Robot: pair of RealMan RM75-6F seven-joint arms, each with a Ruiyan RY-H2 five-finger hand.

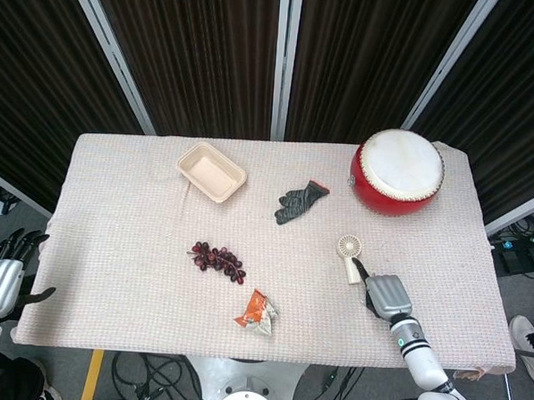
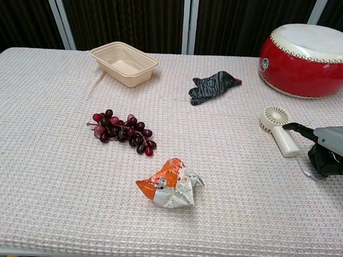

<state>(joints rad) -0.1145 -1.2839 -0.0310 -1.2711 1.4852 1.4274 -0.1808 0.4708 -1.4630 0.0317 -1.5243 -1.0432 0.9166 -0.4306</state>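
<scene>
My right hand (image 1: pixel 387 296) (image 2: pixel 330 150) rests on the table near its front right edge. Its dark fingers are curled under the silver back, and one finger points toward the handle of a small cream hand-held fan (image 1: pixel 348 254) (image 2: pixel 279 130). The fan lies flat just left of the hand, its thin strap loop beside the curled fingers; nothing is held. My left hand (image 1: pixel 1 277) hangs off the table's left edge with fingers spread and holds nothing; the chest view does not show it.
On the cloth-covered table (image 1: pixel 123 219) lie a bunch of dark red grapes (image 1: pixel 217 259) (image 2: pixel 121 132), a crumpled orange wrapper (image 1: pixel 258 312) (image 2: pixel 169 183), a dark striped glove (image 1: pixel 300 202) (image 2: pixel 212 87), a beige tray (image 1: pixel 211 171) (image 2: pixel 123 63) and a red drum (image 1: pixel 397 171) (image 2: pixel 311 52).
</scene>
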